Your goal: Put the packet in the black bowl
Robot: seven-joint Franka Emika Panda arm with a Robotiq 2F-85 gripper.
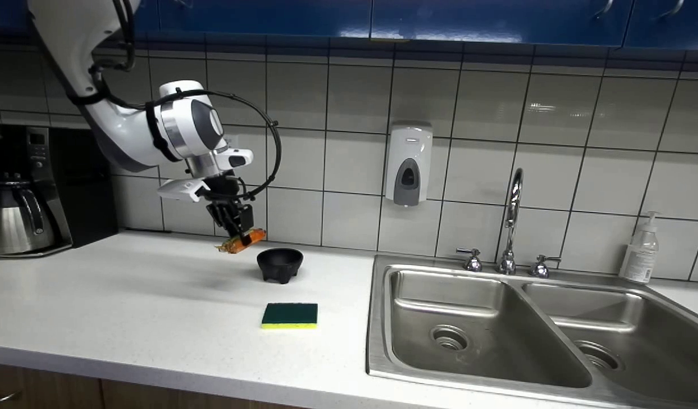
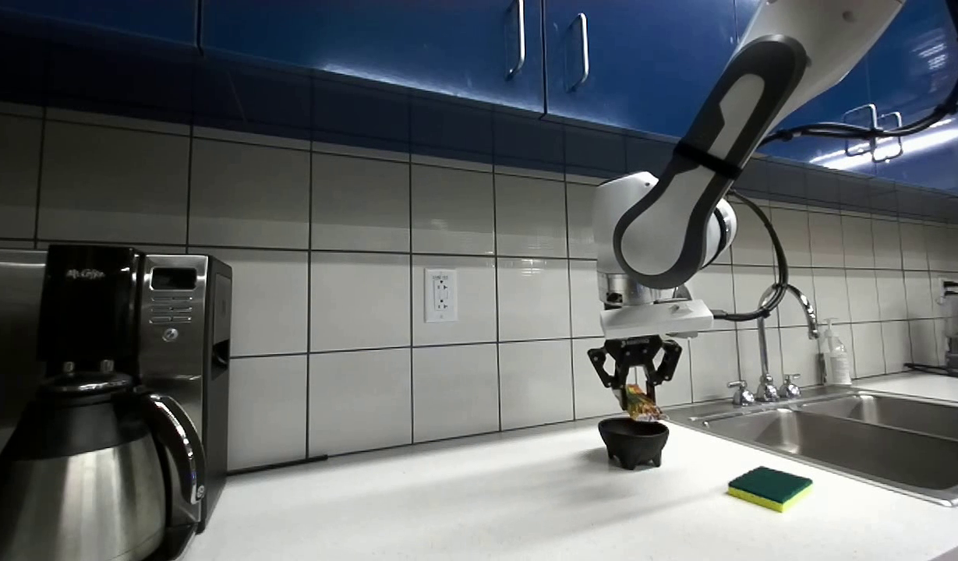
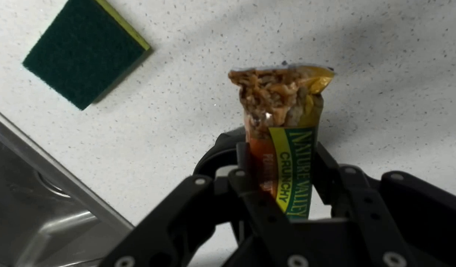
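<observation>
Packet (image 3: 281, 144), slim and orange-green, hangs pinched in a black gripper (image 3: 282, 160), the round black bowl (image 1: 279, 264) below, nearer the steel sink edge (image 1: 378, 318).

The arm (image 2: 673, 214) was white and smooth, bulging at its rounded joints (image 2: 613, 226), with dark grey panels (image 2: 786, 62) curving along it. Black straps (image 2: 708, 160) banded it above the gripper (image 3: 282, 163), and a thin black cable (image 1: 279, 145) bowed out in a wide loop above the gripper. Directly over the gripper were a white casing (image 2: 656, 318) and a silver collar (image 2: 638, 293). The gripper itself was black, its slim linked bars (image 3: 172, 218) studded with round, pale grey screw heads (image 3: 200, 181).
</observation>
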